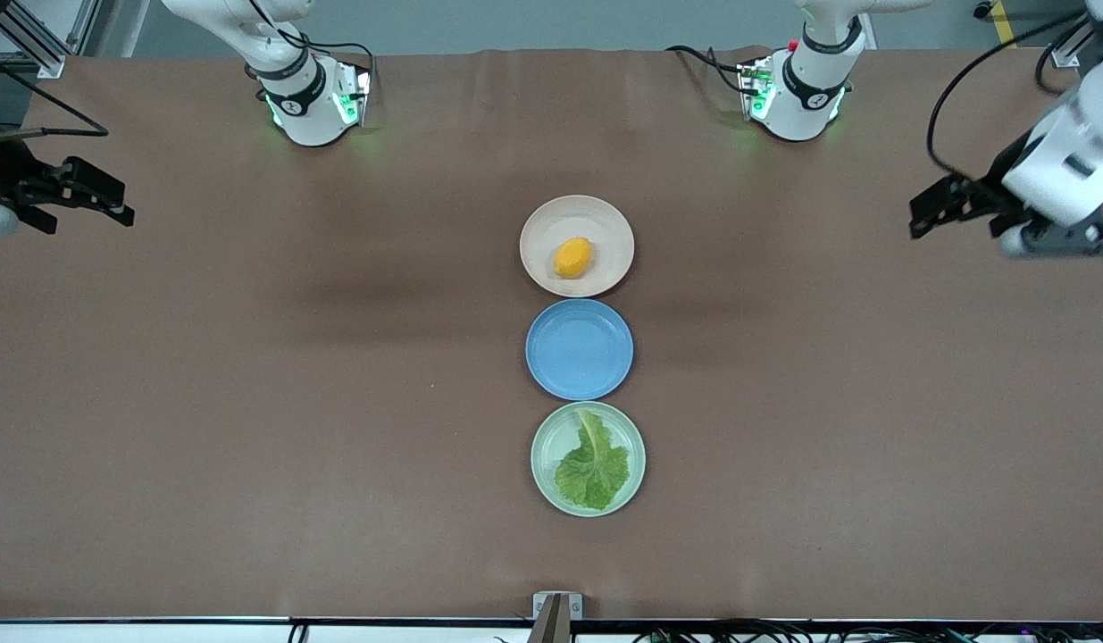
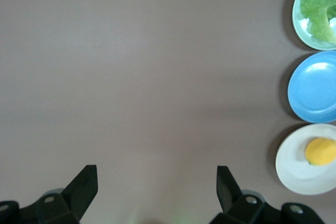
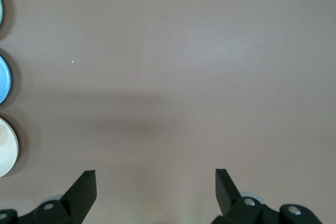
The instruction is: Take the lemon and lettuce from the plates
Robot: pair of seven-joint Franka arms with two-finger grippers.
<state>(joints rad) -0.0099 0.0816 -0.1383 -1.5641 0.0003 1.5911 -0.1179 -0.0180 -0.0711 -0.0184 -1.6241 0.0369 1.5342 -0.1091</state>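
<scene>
The lemon lies on the beige-pink plate, the plate nearest the robots' bases. The lettuce lies on the mint green plate, the plate nearest the front camera. My left gripper is open and empty, up over bare table at the left arm's end. My right gripper is open and empty over bare table at the right arm's end. The left wrist view shows the open left gripper, the lemon and the lettuce. The right wrist view shows the open right gripper and only the three plates' rims.
An empty blue plate sits between the two task plates, all in one row at the table's middle. Brown table cover stretches wide toward both ends. A small metal bracket stands at the table's front edge.
</scene>
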